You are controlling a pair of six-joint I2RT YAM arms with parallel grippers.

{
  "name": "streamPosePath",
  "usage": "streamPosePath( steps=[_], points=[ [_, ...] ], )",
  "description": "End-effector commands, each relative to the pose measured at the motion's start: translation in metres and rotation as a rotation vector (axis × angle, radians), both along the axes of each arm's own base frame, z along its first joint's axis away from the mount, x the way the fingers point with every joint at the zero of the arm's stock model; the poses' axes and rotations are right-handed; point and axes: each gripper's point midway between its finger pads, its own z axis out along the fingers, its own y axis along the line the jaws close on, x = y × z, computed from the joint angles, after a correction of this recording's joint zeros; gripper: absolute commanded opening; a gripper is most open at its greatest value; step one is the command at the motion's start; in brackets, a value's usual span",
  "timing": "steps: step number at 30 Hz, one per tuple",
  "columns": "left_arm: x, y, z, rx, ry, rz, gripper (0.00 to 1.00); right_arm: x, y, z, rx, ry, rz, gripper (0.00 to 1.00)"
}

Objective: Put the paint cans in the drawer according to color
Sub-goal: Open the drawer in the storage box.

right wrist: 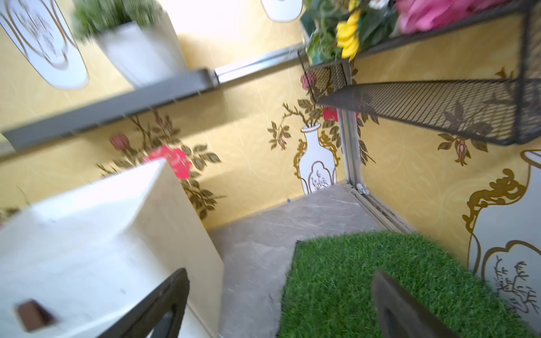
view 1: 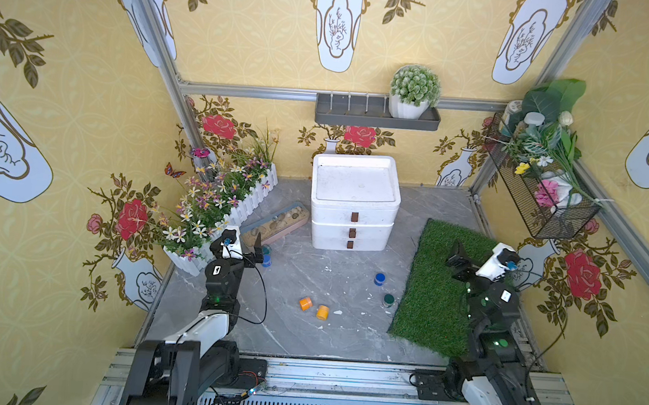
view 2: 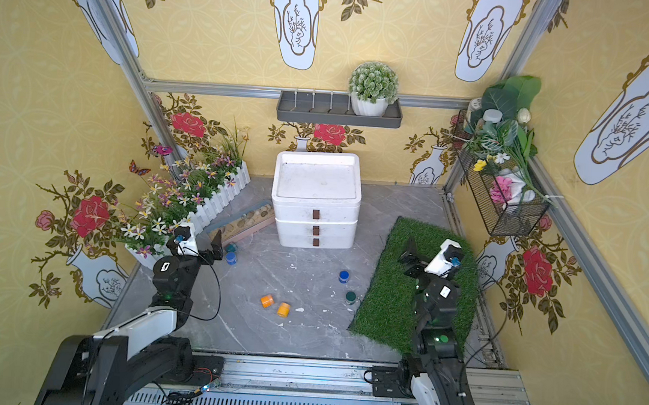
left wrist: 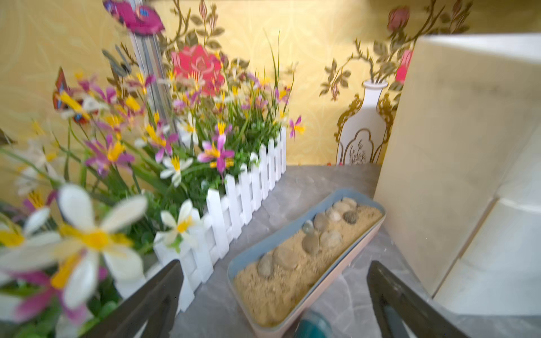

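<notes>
A white drawer unit (view 1: 354,201) (view 2: 317,199) with three shut drawers stands at the back. Two orange paint cans (view 1: 305,303) (view 1: 322,312) lie on the grey floor in front of it. A blue can (view 1: 379,279) and a dark green can (view 1: 388,300) stand by the grass mat. Another blue can (view 1: 267,261) and a green can (view 1: 266,250) (left wrist: 313,324) sit just below my left gripper (view 1: 259,250) (left wrist: 275,264), which is open and empty. My right gripper (view 1: 459,256) (right wrist: 281,273) hangs open over the mat, holding nothing.
A white-fenced flower planter (view 1: 229,204) and a sand tray with stones (view 1: 278,223) (left wrist: 307,251) crowd the left arm. The grass mat (view 1: 442,286) covers the right side. A wire basket (view 1: 538,195) and a wall shelf (view 1: 375,117) hang above.
</notes>
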Motion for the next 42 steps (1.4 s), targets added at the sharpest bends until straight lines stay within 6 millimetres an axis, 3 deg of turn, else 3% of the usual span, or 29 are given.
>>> streamPosePath(
  steps=[1, 5, 11, 16, 20, 23, 27, 29, 34, 36, 39, 42],
  points=[
    [-0.005, 0.015, -0.006, -0.119, 0.126, 0.094, 1.0, -0.023, -0.013, -0.05, 0.329, 0.199, -0.118, 0.97],
    [-0.008, -0.002, 0.011, -0.406, 0.174, 0.023, 1.0, -0.008, 0.035, -0.051, 0.395, 0.289, 0.157, 0.97],
    [-0.014, -0.071, 0.016, -0.818, 0.29, -0.329, 1.0, 0.011, 0.119, -0.077, 0.476, 0.54, 0.504, 0.98],
    [-0.026, -0.163, 0.023, -0.838, 0.426, -0.581, 0.99, 0.007, 0.202, -0.073, 0.289, 0.556, 0.738, 0.98],
    [-0.032, -0.212, 0.025, -0.833, 0.488, -0.665, 0.98, 0.012, 0.243, -0.065, 0.23, 0.54, 0.816, 0.98],
    [-0.024, -0.222, 0.029, -0.834, 0.489, -0.671, 0.96, 0.025, 0.251, -0.047, 0.241, 0.498, 0.803, 0.97],
    [-0.005, -0.207, 0.052, -0.778, 0.454, -0.554, 0.97, 0.055, 0.215, -0.021, 0.468, 0.451, 0.722, 0.98],
    [0.003, -0.204, 0.064, -0.766, 0.449, -0.546, 0.97, 0.059, 0.209, -0.008, 0.436, 0.435, 0.721, 0.98],
    [0.012, -0.211, 0.066, -0.742, 0.483, -0.562, 0.96, 0.061, 0.212, -0.02, 0.427, 0.494, 0.692, 0.98],
    [0.02, -0.204, 0.069, -0.757, 0.492, -0.539, 0.96, 0.065, 0.197, -0.019, 0.509, 0.488, 0.623, 0.97],
    [0.039, -0.187, 0.081, -0.785, 0.513, -0.496, 0.96, 0.078, 0.182, 0.001, 0.597, 0.463, 0.614, 0.99],
    [0.051, -0.182, 0.095, -0.759, 0.493, -0.484, 0.96, 0.082, 0.19, 0.013, 0.479, 0.51, 0.651, 0.99]
  ],
)
